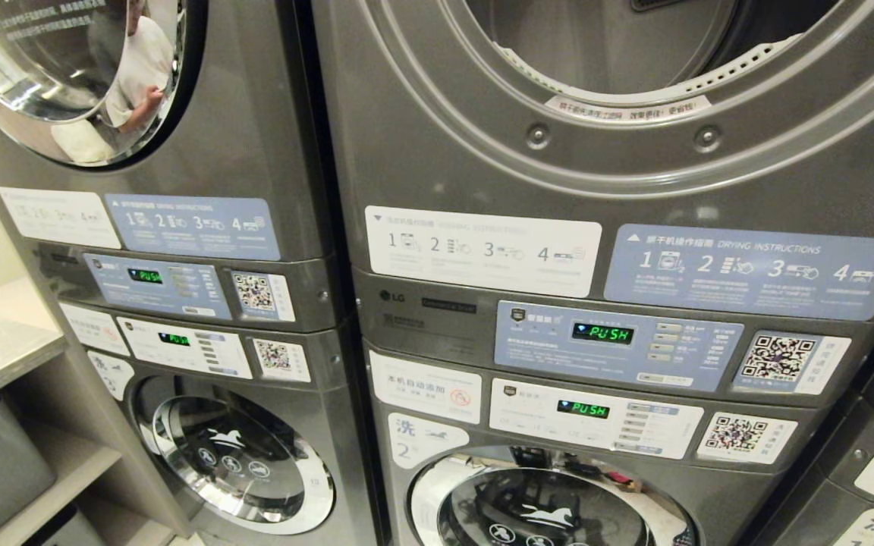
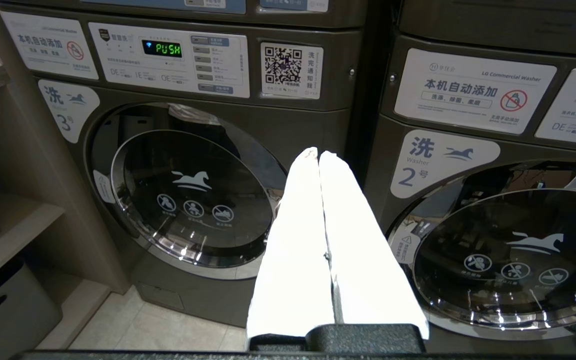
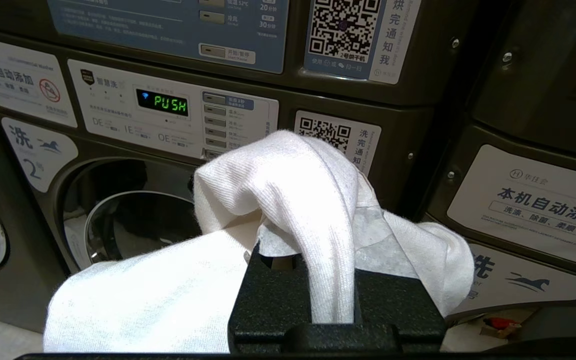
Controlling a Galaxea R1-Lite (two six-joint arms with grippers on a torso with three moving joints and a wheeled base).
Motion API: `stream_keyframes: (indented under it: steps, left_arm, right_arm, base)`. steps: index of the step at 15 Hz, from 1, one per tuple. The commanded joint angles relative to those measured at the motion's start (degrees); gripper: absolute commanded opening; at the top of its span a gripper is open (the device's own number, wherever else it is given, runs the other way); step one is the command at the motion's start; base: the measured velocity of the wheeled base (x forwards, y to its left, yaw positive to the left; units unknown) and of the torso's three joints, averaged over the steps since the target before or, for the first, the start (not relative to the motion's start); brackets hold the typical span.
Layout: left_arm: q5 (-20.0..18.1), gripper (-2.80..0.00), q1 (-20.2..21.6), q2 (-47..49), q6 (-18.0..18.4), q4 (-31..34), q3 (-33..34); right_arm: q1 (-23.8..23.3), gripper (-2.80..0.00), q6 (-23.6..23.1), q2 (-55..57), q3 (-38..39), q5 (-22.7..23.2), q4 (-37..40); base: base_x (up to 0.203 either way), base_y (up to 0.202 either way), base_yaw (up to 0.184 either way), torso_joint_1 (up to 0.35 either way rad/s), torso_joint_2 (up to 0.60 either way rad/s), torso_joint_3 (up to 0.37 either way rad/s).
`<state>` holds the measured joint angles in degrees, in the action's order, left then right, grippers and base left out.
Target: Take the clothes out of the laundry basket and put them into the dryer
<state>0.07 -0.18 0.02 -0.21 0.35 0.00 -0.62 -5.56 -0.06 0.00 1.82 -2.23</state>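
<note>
The right gripper (image 3: 318, 250) is clamped on a white garment (image 3: 278, 200), which drapes over its fingers and hangs down on both sides; a firm pinch is probably what keeps the loose cloth from slipping on the way up. The left gripper (image 2: 319, 165) has its white-covered fingers pressed together on nothing, parked in front of the lower washers. Beyond the garment sits washer 2 (image 3: 118, 215), door closed. Higher, in the head view, the dryer opening (image 1: 634, 45) stands open above the panels, ready to receive the load. Grey basket-like bins are in view on the shelves at the left.
</note>
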Motion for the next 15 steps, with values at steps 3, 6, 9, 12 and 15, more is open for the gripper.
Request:
stream_keyframes:
  steps: [3, 6, 9, 12, 15]
  left_arm:
    - [0.0, -2.80, 0.0, -0.1, 0.0, 0.0, 0.1]
    - [0.0, -2.80, 0.0, -0.1, -0.1, 0.0, 0.1]
    - [0.0, -2.80, 0.0, -0.1, 0.0, 0.0, 0.1]
    - [0.0, -2.80, 0.0, -0.1, -0.1, 0.0, 0.1]
    - [0.0, -2.80, 0.0, -0.1, 0.0, 0.0, 0.1]
  right_arm:
    - [0.0, -2.80, 0.1, 0.1, 1.1, 0.0, -0.1]
    - [0.0, -2.80, 0.4, 0.1, 1.1, -0.1, -0.1]
    - [0.0, -2.80, 0.0, 0.1, 1.1, 0.0, -0.1]
    - [0.0, -2.80, -0.4, 0.1, 1.1, 0.1, -0.1]
    - [0.0, -2.80, -0.4, 0.1, 1.1, 0.1, -0.1]
  base:
    - [0.000, 0.000, 0.000, 0.158, -0.34, -0.176]
    - [0.000, 0.000, 0.000, 0.154, -0.33, -0.175]
    - [0.000, 0.000, 0.000, 0.144, -0.32, -0.174]
    - [0.000, 0.000, 0.000, 0.147, -0.31, -0.161]
    - [0.000, 0.000, 0.000, 0.102, -0.22, -0.113]
